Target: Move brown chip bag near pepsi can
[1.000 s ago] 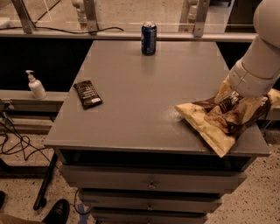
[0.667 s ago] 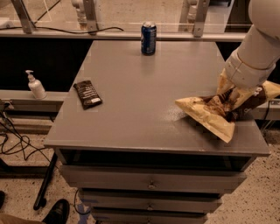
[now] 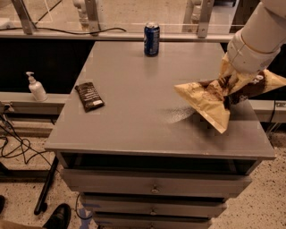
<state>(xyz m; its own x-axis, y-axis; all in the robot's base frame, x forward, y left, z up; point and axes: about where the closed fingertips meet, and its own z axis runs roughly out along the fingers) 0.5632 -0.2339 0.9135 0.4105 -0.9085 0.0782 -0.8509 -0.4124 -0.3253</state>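
Lifted higher and drawn slightly toward the far edge since the earlier frames, the brown chip bag (image 3: pixel 203 99) now hangs just above the right side of the tabletop (image 3: pixel 134 129), its lower corner pointing down. The end effector (image 3: pixel 230 88) is clamped on the bag's middle, largely hidden by crinkled foil. The pepsi can (image 3: pixel 151 39) stands upright at the far edge, well apart from the bag. A small dark packet (image 3: pixel 89 96) lies flat on the left.

Grey drawer cabinet (image 3: pixel 134 129), speckled floor (image 3: pixel 22 197), window (image 3: pixel 129 13) behind.
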